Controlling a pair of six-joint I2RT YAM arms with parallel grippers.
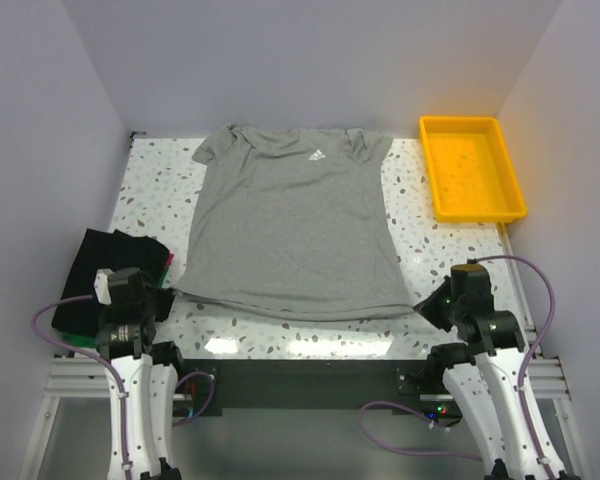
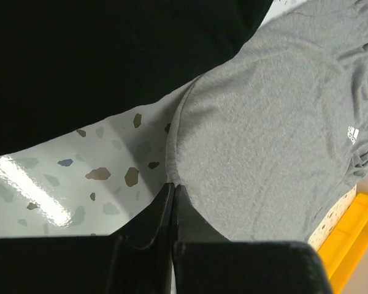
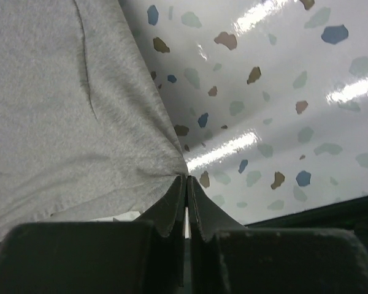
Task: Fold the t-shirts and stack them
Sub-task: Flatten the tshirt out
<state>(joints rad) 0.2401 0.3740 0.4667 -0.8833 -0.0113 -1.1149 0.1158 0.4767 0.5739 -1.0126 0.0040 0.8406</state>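
A heather-grey t-shirt (image 1: 290, 230) with a small white chest logo lies spread flat on the speckled table, collar at the far side. My left gripper (image 1: 172, 293) is at its near-left hem corner. In the left wrist view that gripper (image 2: 173, 185) is shut, with the grey hem (image 2: 276, 135) pinched at its tips. My right gripper (image 1: 420, 305) is at the near-right hem corner. The right wrist view shows this gripper (image 3: 187, 177) shut on the grey fabric (image 3: 61, 104), which puckers into the jaws. A folded black t-shirt (image 1: 105, 260) lies at the left, with a green edge (image 1: 72, 342) beneath it.
A yellow plastic tray (image 1: 475, 212) stands at the far right corner, and the left wrist view catches its edge (image 2: 356, 233). White walls close in the table on three sides. Both arm bases and their cables are at the near edge.
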